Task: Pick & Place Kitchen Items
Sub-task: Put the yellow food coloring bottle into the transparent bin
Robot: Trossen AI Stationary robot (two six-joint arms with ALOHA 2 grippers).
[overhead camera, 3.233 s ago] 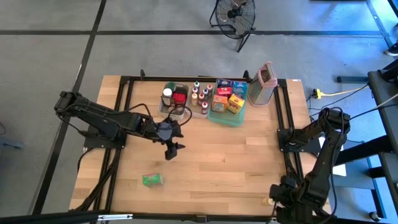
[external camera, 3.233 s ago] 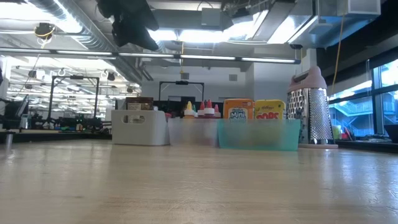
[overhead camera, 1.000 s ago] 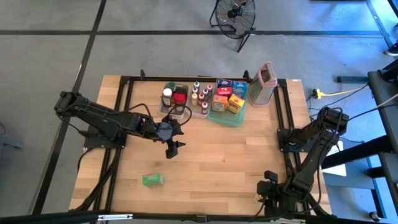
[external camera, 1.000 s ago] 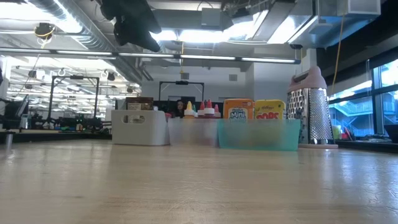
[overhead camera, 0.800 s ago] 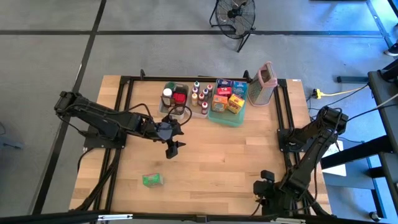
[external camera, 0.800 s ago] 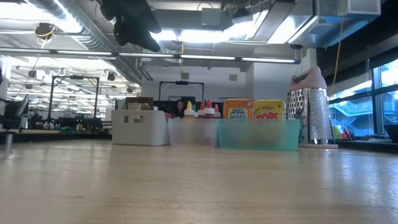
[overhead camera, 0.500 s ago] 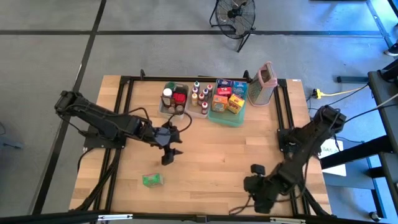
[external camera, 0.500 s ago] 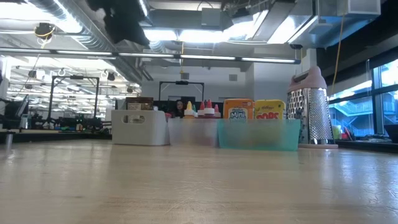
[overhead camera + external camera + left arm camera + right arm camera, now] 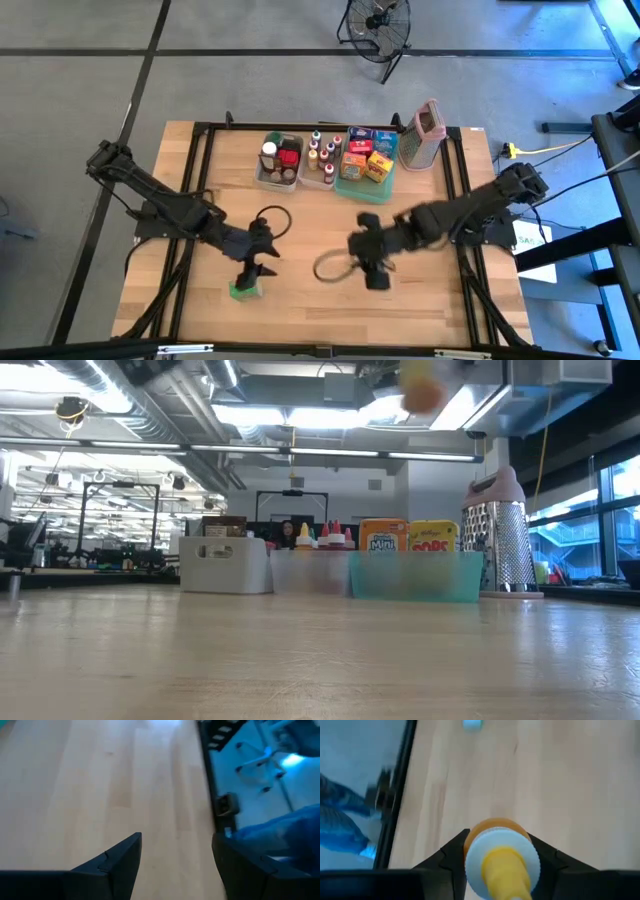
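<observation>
Spread apart and empty, my left claw [image 9: 252,272] hung directly over the small green food box [image 9: 243,290] lying long side across the near-left tabletop, far closer than my right claw [image 9: 372,268], clenched on a yellow-capped orange bottle [image 9: 501,857].

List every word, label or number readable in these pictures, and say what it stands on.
"MINI": on the orange box in the teal tub, low view.
The yellow box beside it carries red lettering, too blurred to read.
Labels on the spice bottles, jars and other boxes: too small to read.
</observation>
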